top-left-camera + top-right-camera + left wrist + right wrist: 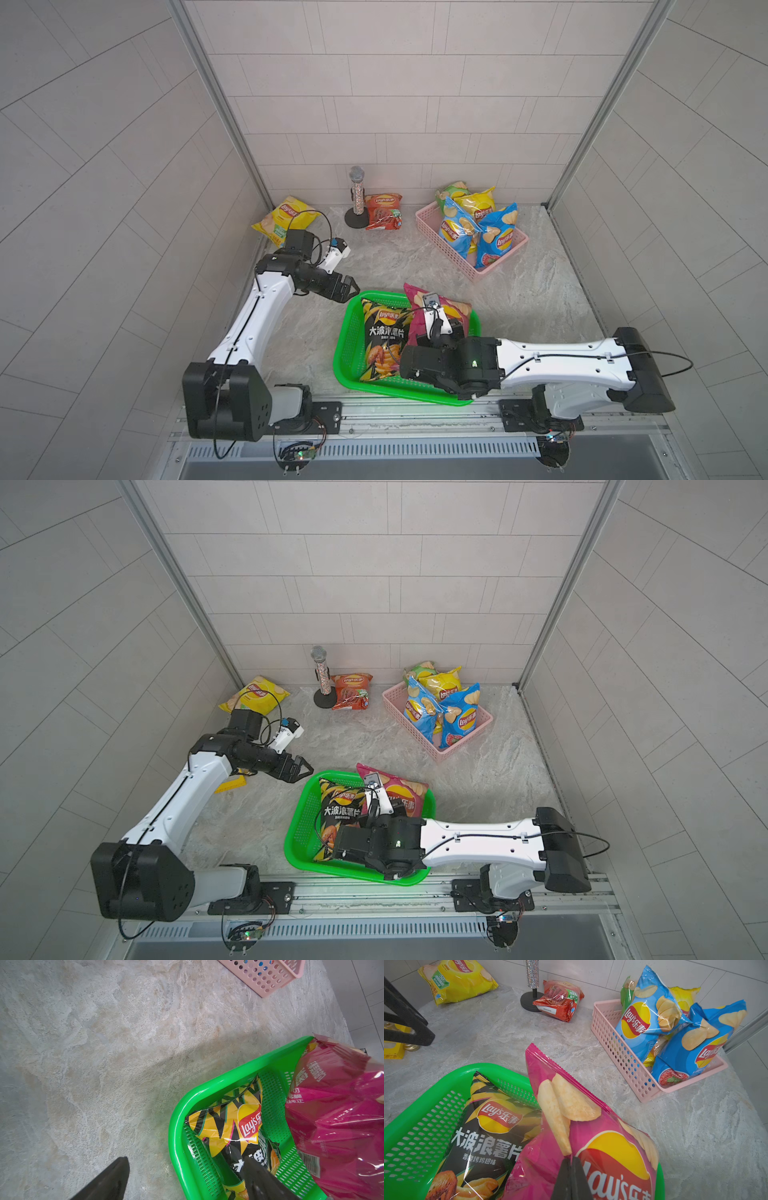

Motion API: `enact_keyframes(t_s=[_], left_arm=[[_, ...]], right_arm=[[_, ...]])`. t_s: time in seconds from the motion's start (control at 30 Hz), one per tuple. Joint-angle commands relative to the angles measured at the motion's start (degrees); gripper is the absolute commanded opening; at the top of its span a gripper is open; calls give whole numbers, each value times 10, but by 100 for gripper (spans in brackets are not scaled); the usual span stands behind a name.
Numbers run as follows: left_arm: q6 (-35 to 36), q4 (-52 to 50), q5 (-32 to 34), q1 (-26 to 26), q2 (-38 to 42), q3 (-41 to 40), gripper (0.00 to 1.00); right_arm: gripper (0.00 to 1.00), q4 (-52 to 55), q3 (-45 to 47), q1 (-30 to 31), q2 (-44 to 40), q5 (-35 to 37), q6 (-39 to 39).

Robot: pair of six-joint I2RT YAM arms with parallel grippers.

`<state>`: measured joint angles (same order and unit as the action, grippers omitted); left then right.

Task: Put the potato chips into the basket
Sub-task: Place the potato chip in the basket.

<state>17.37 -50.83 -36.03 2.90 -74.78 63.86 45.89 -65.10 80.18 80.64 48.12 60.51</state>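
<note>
Potato chips in puffy, glossy foil bags, shown during loading. The magenta foil bag (pixel 612 1153) hangs tilted over the right part of the green perforated plastic basket (pixel 175 1126), and its crimped top seam reaches past the far rim. The right gripper (pixel 572 1159) is clenched on a small pinch of film on the front face of this bag. A black-and-yellow foil bag (pixel 384 332) lies flat in the left part of the same basket. The left gripper (pixel 352 289) hovers spread and empty just beside the basket's far left corner.

On the marbled tabletop (pixel 540 299), a yellow foil bag (pixel 284 218) lies at the far left. A red foil bag (pixel 382 212) lies just beside the black round stand of the glittery microphone (pixel 356 191). At the far right, a pink perforated plastic basket (pixel 432 228) holds two blue foil bags (pixel 496 237), with a second yellow foil bag (pixel 478 203) and a green foil bag (pixel 451 191) behind them.

Judged handling: each bag is probably light, air-filled, soft-walled and slick, with brittle contents. The best hold is likely the flat crimped end seam or a loose corner. A grip across the swollen belly would probably slip or crush the chips. A thin pinch of front film may slide free if the bag swings.
</note>
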Motion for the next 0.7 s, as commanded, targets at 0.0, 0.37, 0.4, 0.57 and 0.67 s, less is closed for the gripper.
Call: enact_keyframes(t_s=[0.0,0.37,0.4,0.57,0.67], left_arm=[[-2,0,-12,-3,-7,-3,93],[-3,2,-5,-3,-7,-2,93],[-2,2,-4,-3,-8,-2,93],[10,4,13,-3,-10,2,93],[35,5,33,-2,-8,2,92]], right_arm=[[0,20,16,-15,1,-28,18],[6,-41,46,-62,41,-129,-12],[9,-41,43,-63,47,-134,-16],[36,-8,11,-66,62,-146,-27],[48,3,-20,-67,44,-159,-70]])
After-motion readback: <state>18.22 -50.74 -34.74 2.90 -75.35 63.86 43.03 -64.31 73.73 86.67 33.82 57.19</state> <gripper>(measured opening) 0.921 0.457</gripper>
